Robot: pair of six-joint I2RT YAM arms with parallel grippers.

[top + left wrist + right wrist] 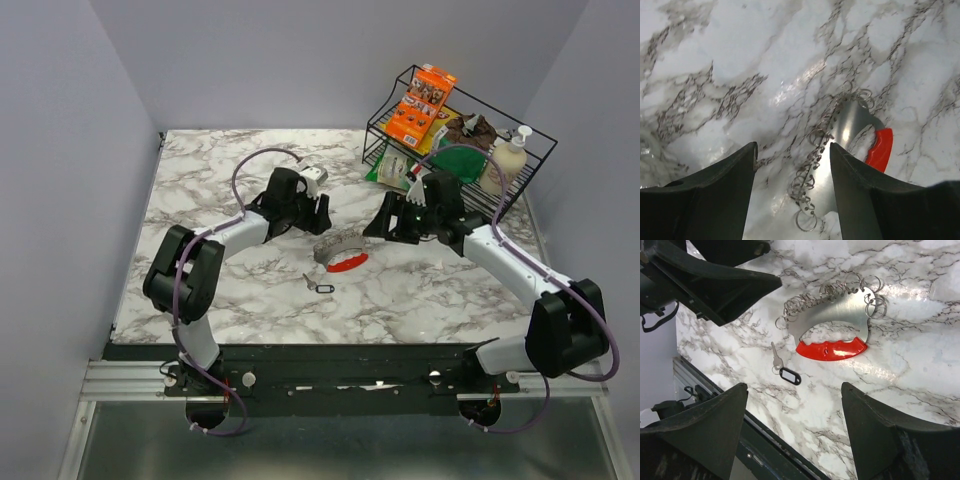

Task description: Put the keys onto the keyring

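The keyring lies flat mid-table: a silver curved plate edged with several small rings and a bright red strip; it shows in the left wrist view and the right wrist view. The key, thin silver with a dark oval tag, lies just in front of it, and shows in the right wrist view. My left gripper is open and empty, just behind-left of the keyring, its fingers above the table. My right gripper is open and empty, just right of the keyring.
A black wire rack at the back right holds an orange box, a green item, a brown item and a white pump bottle. The table's front edge and metal rail lie close below the key.
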